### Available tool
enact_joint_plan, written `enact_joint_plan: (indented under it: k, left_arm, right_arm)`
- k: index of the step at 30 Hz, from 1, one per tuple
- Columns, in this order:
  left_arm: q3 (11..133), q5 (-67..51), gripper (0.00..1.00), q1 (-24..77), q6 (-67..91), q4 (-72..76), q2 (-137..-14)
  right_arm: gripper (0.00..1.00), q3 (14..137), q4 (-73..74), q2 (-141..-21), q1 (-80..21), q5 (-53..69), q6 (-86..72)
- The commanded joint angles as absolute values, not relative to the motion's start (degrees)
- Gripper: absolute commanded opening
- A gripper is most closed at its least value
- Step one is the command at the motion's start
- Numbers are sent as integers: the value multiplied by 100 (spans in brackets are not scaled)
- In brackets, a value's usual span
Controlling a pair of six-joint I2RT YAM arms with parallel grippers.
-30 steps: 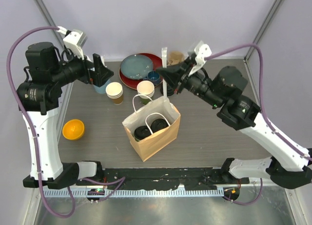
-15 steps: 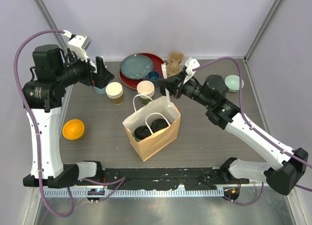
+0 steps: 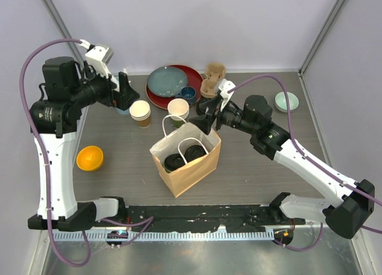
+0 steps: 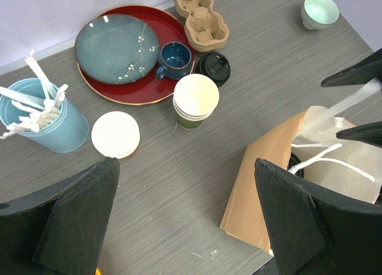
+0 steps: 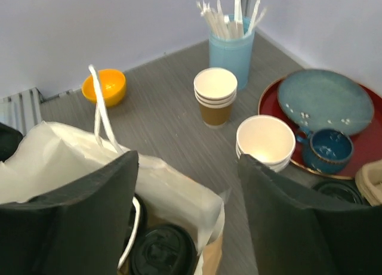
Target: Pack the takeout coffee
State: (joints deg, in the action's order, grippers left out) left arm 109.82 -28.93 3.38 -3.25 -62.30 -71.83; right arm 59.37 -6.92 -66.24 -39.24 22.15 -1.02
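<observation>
right gripper (image 3: pixel 205 118): jaws parted over bag's back right rim, just letting a white wrapped straw go into the bag, both lidded cups (image 3: pixel 192 151) sit inside | left gripper (image 3: pixel 126 95): spread wide, empty, idle left of bag

Your workspace is a grey wood-grain tabletop (image 3: pixel 125 176), boxed in by plain, pale panels: a back wall panel (image 3: pixel 197 24) and side panels (image 3: pixel 358 48) to left and right. Aluminium posts (image 3: pixel 325 27) stand at the back corners where the panels meet, and in your top view they slant outward. Along the near edge you have a black rail (image 3: pixel 197 212), with a white ridged strip (image 3: pixel 197 233) just beside it, then a brushed metal surface (image 3: pixel 197 260) below. The light is soft and even, and the shadows on the tabletop are faint.
</observation>
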Motion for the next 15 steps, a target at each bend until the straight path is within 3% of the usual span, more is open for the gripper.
enact_joint_plan:
  k: [1,6,12,13,15]
  left_arm:
    - [10741,-2690,100,352,-404,-5810,-7163]
    - [10372,-2321,100,352,-518,-5546,-7286]
    - [10116,-1442,100,211,-580,-4958,-7997]
    - [10160,-1363,98,159,-537,-4905,-8137]
    - [10378,-1196,85,35,-466,-4791,-8673]
  right_arm:
    - [81,6319,165,-6416,-3911,1996,-202]
    - [86,6941,395,-6302,-3902,1065,-545]
    - [87,7769,958,-6363,-3911,1046,-466]
    - [87,7822,1045,-6355,-3911,1020,-440]
    - [88,7875,1107,-6346,-3911,950,-309]
